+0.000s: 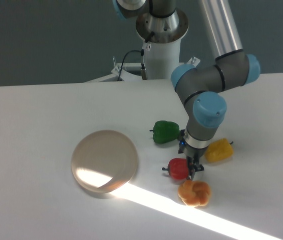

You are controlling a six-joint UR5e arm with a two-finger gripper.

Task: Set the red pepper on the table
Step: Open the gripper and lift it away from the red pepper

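White and matte, the counter (41, 110) fills most of the view under a dark grey-blue wall, with a bright band of light slanting across its lower right. On it, or a hair above it — contact with the surface is hard to judge — is the red pepper (178, 168), right of centre, its short dark stem pointing left. The gripper (191, 167) comes straight down at the pepper's right side; whether the fingers actually clamp it I cannot tell.

Glossy and small, the pepper is likely a light, hollow, stiff toy — slippery on its rounded skin, so a hold across the lobed body rather than the stem seems safest.

Neighbours crowd it. An orange-brown bread roll (195, 193) lies just below and right, nearly touching the red pepper; a yellow pepper (219, 150) sits just right of the wrist; a green pepper (166, 132) is near above. A round beige plate (104, 161) rests well apart to the left. The orange one seems the likeliest to be nudged.
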